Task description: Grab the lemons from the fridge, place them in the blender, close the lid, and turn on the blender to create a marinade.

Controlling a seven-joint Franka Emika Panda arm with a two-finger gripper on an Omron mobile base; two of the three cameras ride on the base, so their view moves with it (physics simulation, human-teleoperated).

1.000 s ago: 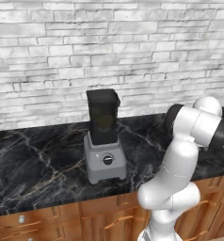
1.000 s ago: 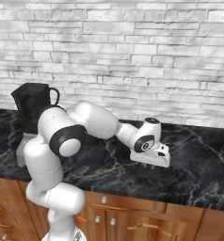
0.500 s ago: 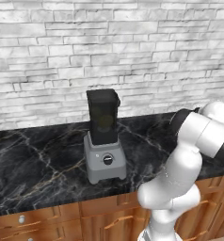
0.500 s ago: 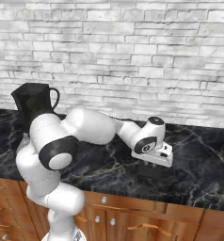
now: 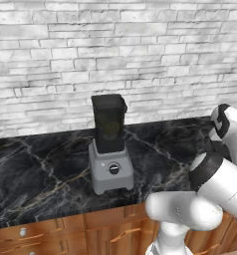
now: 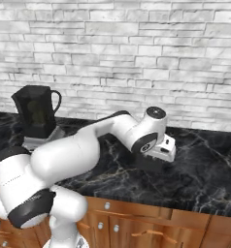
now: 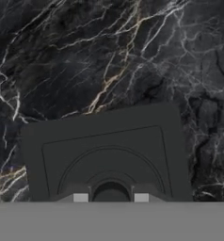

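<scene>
While the arm reaches far to the blender's (image 5: 110,144) right, the gripper (image 7: 110,197) sits low over the lid (image 7: 107,157), which is held just above the dark marble counter (image 5: 41,169), well apart from the blender. In the hand view the two finger tips (image 7: 80,198) flank the lid's round centre knob, one each side, pinching it as far as the view shows. In the right base view the lid (image 6: 149,163) is a dark block under the hand, near mid-depth of the counter, w/ bare marble all round it.

Blender stands near the counter's front edge, brick wall (image 5: 115,55) behind it w/ a clear strip of counter between. Jar top is uncovered. Through the smoky jar a faint yellow-green shape shows, likely lemons (image 5: 110,130), count not readable. Black knob faces front on the grey base. Wooden drawers (image 6: 151,227) run below the counter edge.
</scene>
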